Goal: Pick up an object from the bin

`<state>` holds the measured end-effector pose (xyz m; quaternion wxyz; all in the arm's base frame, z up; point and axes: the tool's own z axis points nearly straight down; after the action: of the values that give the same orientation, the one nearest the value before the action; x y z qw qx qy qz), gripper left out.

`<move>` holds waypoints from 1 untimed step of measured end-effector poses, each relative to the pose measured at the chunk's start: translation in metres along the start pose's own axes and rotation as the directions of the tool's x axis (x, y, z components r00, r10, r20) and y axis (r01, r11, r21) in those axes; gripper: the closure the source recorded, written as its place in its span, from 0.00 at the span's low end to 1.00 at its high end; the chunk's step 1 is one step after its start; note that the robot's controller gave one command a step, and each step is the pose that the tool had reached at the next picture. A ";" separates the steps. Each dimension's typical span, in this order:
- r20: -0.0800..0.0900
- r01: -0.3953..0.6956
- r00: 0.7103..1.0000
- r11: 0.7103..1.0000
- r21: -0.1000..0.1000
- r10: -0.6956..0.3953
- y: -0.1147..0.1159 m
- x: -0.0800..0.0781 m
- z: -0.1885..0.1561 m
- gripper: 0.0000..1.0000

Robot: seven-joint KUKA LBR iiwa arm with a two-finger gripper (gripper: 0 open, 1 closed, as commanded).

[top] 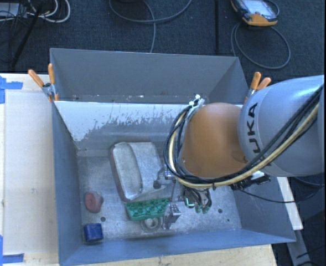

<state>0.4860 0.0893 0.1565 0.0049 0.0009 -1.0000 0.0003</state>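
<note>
In the grey metal bin (66, 176), at lower left, lie 1 reddish-brown round lump (93, 201) and 1 blue cube (93, 233). Toward mid-frame, 1 grey oblong pad (128, 169) lies above 1 green studded plastic block (146, 208), with 1 grey metal ring (150, 223) just below it. The gripper (172, 214) sits at the block's right end. Whether it is spread or pinching, I cannot tell. At right, the arm's grey casing (273, 126) reads "UKA".

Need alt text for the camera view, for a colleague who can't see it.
The arm's pincer is low in the grey bin, at the right end of a flat green piece beside a pale oblong pad. A reddish-brown lump and a blue block lie at the left.
</note>
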 end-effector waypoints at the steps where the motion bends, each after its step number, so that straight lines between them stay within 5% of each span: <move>1: 0.019 -0.003 1.000 1.000 -0.003 0.003 -0.004 -0.026 0.053 0.00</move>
<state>0.5112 0.0852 0.1035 -0.0046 -0.0005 -1.0000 -0.0013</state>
